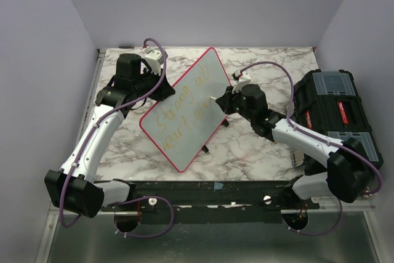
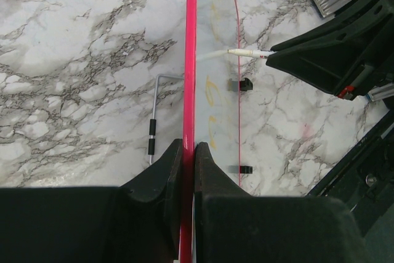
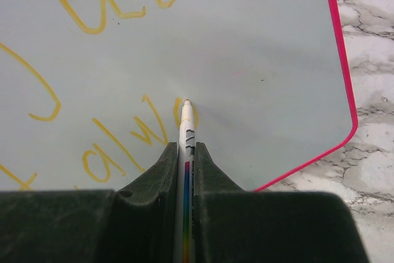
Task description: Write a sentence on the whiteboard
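Looking down over the rig, I see the large pale grey whiteboard with the thin red-pink rim [image 1: 186, 146] out on the marble tabletop [image 1: 252, 146]. Its long axis runs from between 7 and 8 o'clock up to between 1 and 2. The left gripper [image 2: 189, 152] has its jaws pinched narrow on the red rim of the board's far long edge, at about 10 o'clock from the board's middle. From the left wrist the board shows edge-on, so I judge it is propped up.

The right gripper [image 3: 186, 152] comes in from 3 o'clock, jaws squeezed onto a slim white marker pen with a rainbow stripe [image 3: 186, 124]. The pen points to about 9 o'clock from those jaws, its tip at the board face. It sits right at the end of the yellow-orange handwritten sentence [image 1: 184, 106], two lines so far. In the right wrist view, bare board lies towards 3 o'clock of the tip, with the rim close beyond. That is the right arm's stroke to make, and room looks tight.
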`<state>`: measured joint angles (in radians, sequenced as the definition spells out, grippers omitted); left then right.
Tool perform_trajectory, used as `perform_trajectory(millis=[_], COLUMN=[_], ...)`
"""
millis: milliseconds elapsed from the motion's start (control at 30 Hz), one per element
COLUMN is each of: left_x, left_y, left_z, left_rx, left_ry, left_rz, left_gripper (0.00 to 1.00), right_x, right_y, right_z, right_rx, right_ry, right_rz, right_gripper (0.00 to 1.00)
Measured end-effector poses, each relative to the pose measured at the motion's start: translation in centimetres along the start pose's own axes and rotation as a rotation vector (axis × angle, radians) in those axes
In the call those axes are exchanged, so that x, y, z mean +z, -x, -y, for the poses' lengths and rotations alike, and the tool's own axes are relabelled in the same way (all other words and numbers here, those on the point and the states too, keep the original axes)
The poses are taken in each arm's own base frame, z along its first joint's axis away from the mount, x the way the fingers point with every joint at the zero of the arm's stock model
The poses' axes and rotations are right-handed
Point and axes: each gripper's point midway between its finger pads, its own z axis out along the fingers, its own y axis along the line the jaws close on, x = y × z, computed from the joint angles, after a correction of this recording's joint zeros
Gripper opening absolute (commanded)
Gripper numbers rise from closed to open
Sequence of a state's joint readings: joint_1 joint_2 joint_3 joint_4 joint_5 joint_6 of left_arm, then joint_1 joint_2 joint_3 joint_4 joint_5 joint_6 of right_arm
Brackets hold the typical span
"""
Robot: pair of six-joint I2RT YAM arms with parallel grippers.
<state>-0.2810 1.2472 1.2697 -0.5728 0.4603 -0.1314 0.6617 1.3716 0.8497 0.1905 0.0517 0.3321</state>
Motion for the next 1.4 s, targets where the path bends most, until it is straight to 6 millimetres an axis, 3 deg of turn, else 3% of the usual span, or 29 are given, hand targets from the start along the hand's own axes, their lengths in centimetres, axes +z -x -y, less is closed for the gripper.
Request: perform_trajectory(millis=[367, 600, 933, 1267, 1400], left_x=[0.0, 0.0, 0.1, 0.1, 0.1], left_y=[0.0, 0.0, 0.1, 0.1, 0.1], left_z=[0.0, 0.0, 0.2, 0.2, 0.3], left_rx=[0.0, 0.001, 0.005, 0.006, 0.007], left_ry=[0.001, 0.0, -0.005, -0.006, -0.007], left_rz=[-0.001, 0.0, 0.003, 0.004, 0.004], left_gripper=[0.0, 0.0, 0.0, 0.0, 0.0], right_x=[-0.1, -0.5, -0.8, -1.7, -1.6], right_y=[-0.4, -2.2, -2.2, 2.1, 2.6], right_z=[0.2, 1.2, 2.5, 1.6, 1.4], right_rx=[0.001, 0.005, 0.001, 0.01, 0.012], right_ry=[0.002, -0.032, -0.109, -0.101, -0.097], right_rz=[0.006, -0.023, -0.022, 0.075, 0.084], right_gripper=[0.01, 0.01, 0.01, 0.0, 0.01])
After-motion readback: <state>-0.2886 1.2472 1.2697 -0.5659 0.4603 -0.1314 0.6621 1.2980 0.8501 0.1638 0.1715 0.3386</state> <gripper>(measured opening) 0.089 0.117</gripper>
